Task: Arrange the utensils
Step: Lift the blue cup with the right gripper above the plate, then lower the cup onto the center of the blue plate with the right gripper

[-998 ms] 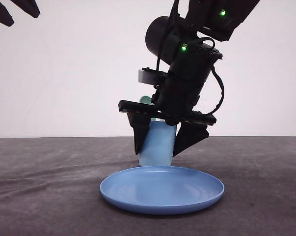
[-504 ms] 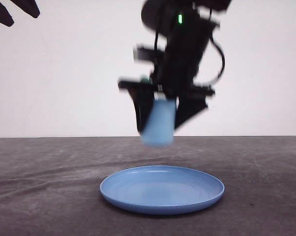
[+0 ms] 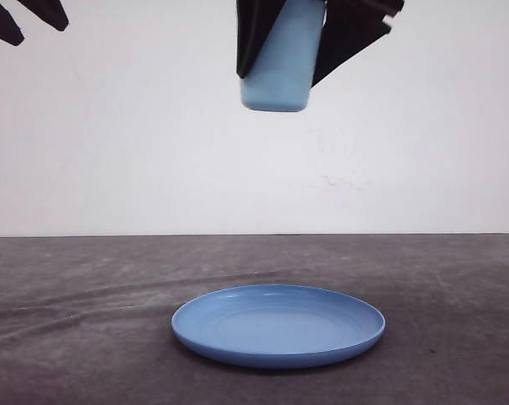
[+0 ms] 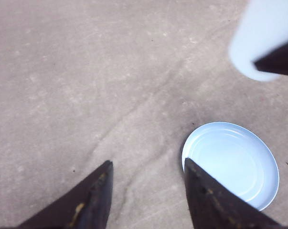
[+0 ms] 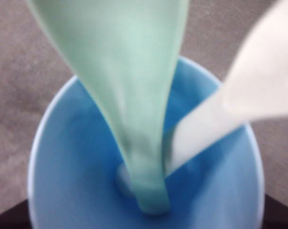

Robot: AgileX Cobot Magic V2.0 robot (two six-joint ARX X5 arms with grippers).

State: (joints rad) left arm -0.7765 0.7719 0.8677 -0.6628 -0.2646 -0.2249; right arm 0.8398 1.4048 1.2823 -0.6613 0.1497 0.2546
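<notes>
My right gripper (image 3: 278, 80) is shut on the light blue tumbler cup (image 3: 275, 59) and holds it high above the table, its black fingers on both sides of the cup. In the right wrist view the cup (image 5: 77, 181) is seen from above, with the utensils standing inside: the mint-green spoon (image 5: 129, 95), bowl up, and the white fork (image 5: 229, 109) leaning beside it. The left wrist view shows the cup (image 4: 258, 33) above the table too. My left gripper (image 3: 36, 29) hangs open at the upper left, nothing between its fingers (image 4: 93, 200).
A round blue plate (image 3: 278, 325) lies on the dark grey table (image 3: 68, 321), below the raised cup. In the left wrist view the plate (image 4: 234, 162) lies beside my left gripper's far finger. A white wall stands behind the table.
My right gripper has lifted the cup with the utensils from the table behind the plate straight up to the top of the front view. The left arm has not moved.
</notes>
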